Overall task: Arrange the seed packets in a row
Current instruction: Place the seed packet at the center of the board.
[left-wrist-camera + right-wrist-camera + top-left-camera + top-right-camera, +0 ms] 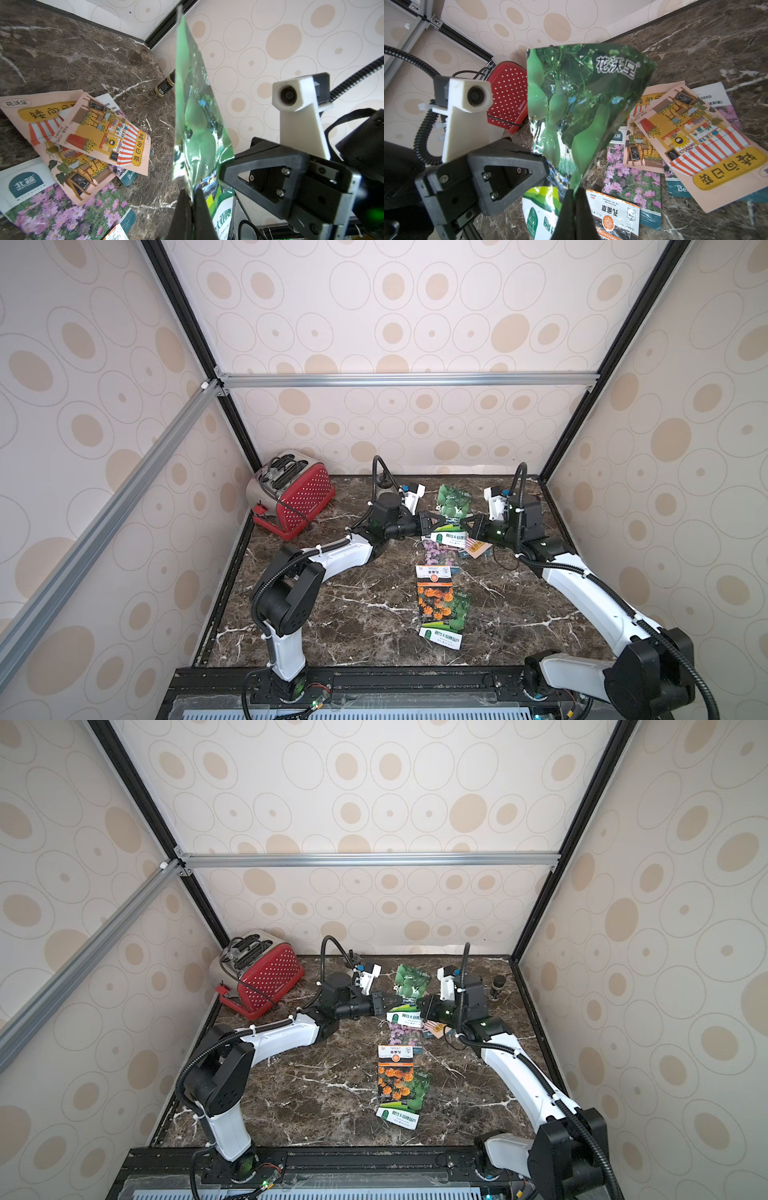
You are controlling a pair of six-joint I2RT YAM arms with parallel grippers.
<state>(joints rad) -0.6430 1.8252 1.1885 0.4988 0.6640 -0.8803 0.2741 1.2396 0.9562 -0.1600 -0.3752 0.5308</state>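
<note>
gourd packet (571,99) marked 花沃呈 held up near the back edge of the bench (353,614), left fingers (181,216) and right fingers (566,216) both clamped on its sides, other packets (440,551) piled underneath, marigold packet (434,597) mid-bench, open room front-left, Belinee on the red toaster (508,97)

A dark brown marbled surface (332,614) with white veins is seen in both top views. A red dotted toaster (291,493) is set in its far left corner, and a small jar (497,987) is stood near its far right corner. Toward the far edge, right of the middle, a heap of packets is spread: a purple-flower packet (438,553) is laid flat, and two peach shop-front packets (108,133) are overlapped upon it. Nearer the centre, a marigold packet (434,593) is laid partly over a gourd packet (459,608), which is skewed toward the right edge.
</note>
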